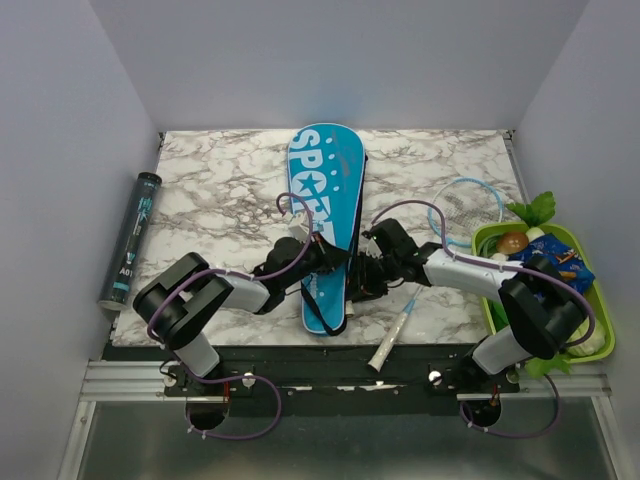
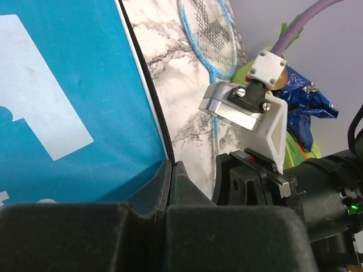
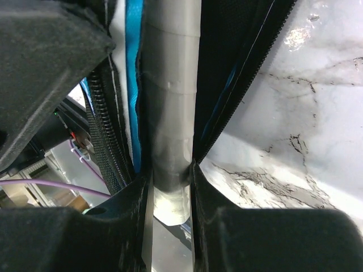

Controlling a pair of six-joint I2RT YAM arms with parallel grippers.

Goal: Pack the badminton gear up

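Two grips are doing the work here. Your left gripper (image 2: 172, 170) is pinching shut on the black edge of the bag (image 1: 325, 185), and your right gripper (image 3: 170, 181) is clamping the white handle of the first racket (image 3: 170, 102), which is sitting in the bag's zipped mouth.

The bag is lying down the middle of the table (image 1: 220, 200), running from the far edge toward the near edge. The second racket (image 1: 400, 322) is waiting just right of it, with its head toward the right edge and its handle poking over the near edge.

I would judge that you are feeding the first racket in. Try holding the mouth open with the left while pushing straight along the bag's length with the right. A skewed handle is likely to be catching on the zip teeth at either side.

The marbled top is looking smooth, so the bag may be sliding away under the push. Plain white walls are closing in on three sides. A green tray (image 1: 604, 325) is crowding the right edge, and a dark tube (image 1: 130, 240) is lying beyond the left edge.
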